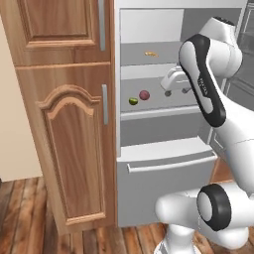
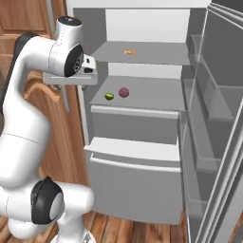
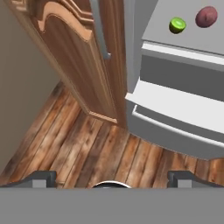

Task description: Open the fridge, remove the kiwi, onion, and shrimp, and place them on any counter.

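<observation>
Grey fridge (image 2: 142,156) shelf: halved kiwi (image 2: 109,96), purple onion (image 2: 124,92).

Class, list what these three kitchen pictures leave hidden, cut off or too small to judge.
- Fridge shelf, right part: hidden by the arm, left base view.
- Shrimp: too small to tell its shape, right base view.
- Fridge door: cut off by the right edge, right base view.
- Drawer contents: hidden behind its front, hand view.
</observation>
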